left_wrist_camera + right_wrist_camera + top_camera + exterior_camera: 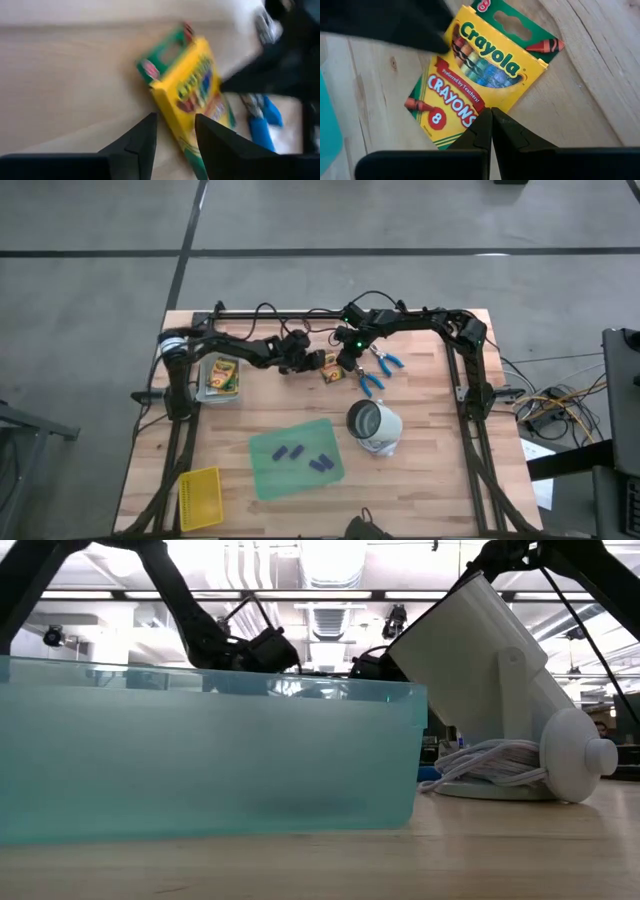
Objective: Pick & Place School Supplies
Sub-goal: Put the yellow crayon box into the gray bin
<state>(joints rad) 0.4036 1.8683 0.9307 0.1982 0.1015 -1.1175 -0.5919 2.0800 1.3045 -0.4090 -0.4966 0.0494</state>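
Where arm blocks: crayon box (480,85) (corner).

A yellow Crayola crayon box (477,80) lies flat on the wooden desk (590,95), the right gripper (491,120) fingers pressed together just over its lower edge.

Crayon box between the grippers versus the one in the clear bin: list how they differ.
The crayon box between the left gripper and right gripper lies on bare wood; the other crayon box rests inside the clear bin. The first sits mid-table beside the blue-handled tools, the second near the left edge. Both are yellow and green.
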